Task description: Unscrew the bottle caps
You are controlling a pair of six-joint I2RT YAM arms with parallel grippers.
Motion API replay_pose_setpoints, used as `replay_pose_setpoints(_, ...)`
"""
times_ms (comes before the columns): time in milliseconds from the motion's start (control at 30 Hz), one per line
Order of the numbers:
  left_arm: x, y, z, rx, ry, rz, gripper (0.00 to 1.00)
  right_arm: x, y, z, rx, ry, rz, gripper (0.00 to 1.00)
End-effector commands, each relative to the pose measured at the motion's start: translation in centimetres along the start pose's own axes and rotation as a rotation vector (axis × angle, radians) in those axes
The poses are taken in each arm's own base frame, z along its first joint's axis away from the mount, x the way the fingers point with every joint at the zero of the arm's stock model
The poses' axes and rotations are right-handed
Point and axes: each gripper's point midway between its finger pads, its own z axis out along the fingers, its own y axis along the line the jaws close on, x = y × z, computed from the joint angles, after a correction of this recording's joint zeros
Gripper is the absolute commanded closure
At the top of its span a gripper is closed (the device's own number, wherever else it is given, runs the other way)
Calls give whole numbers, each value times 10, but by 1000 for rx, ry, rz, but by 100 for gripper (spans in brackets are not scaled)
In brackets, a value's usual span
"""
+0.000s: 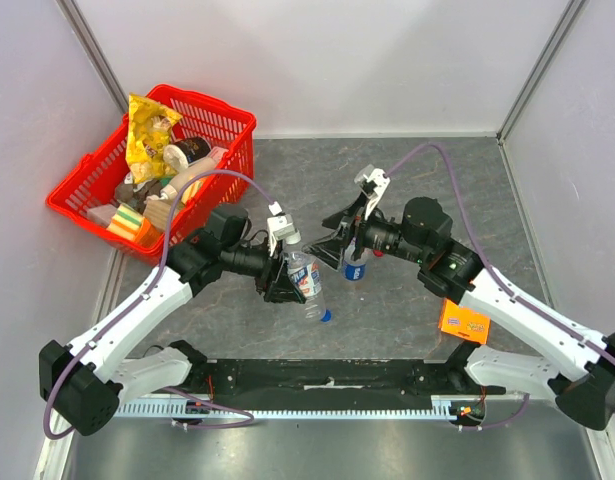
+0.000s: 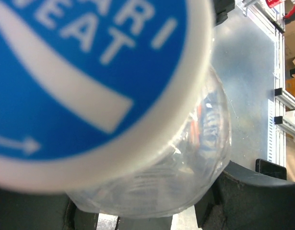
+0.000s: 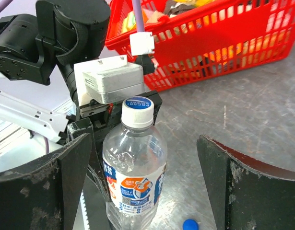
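White cap (image 2: pixel 89 86), screwed on the pale-labelled bottle (image 3: pixel 135 177) clamped in your left claw (image 1: pixel 290 278), faces your right claw (image 1: pixel 332 243), spread wide apart; a blue cap (image 3: pixel 189 224) lies loose on the table (image 3: pixel 243 110).

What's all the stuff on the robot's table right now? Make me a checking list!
Surface: grey table, scratched, no spills seen.
Job's things: pale-label bottle, its white cap on; blue-label bottle standing; loose blue cap lying on the table.
Clutter: red basket of snacks; orange box.
Grippers: left tool shut on the pale-label bottle; right tool open, facing that bottle.
Cables: purple cable along each arm.
Surroundings: white walls.
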Motion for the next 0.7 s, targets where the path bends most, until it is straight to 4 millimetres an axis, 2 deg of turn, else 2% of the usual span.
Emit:
replay_pose_setpoints(0,-12,-13,-1,68,-46,91,47,-3,14,11,-106,-31,50,5)
replay_pose_setpoints(333,-8,-14,1,88,-36,73,47,9,17,28,-172,-27,122,15)
replay_pose_setpoints(500,-9,-15,1,97,-40,76,47,16,15,36,-188,-26,152,26)
replay_pose_setpoints(600,-9,-15,1,93,-40,72,47,20,15,39,-203,-13,163,39)
replay_pose_setpoints(633,-8,-15,1,94,-37,70,47,20,15,40,-209,-14,165,47)
replay_pose_setpoints(667,-8,-15,1,96,-39,71,47,20,16,40,-217,-17,164,64)
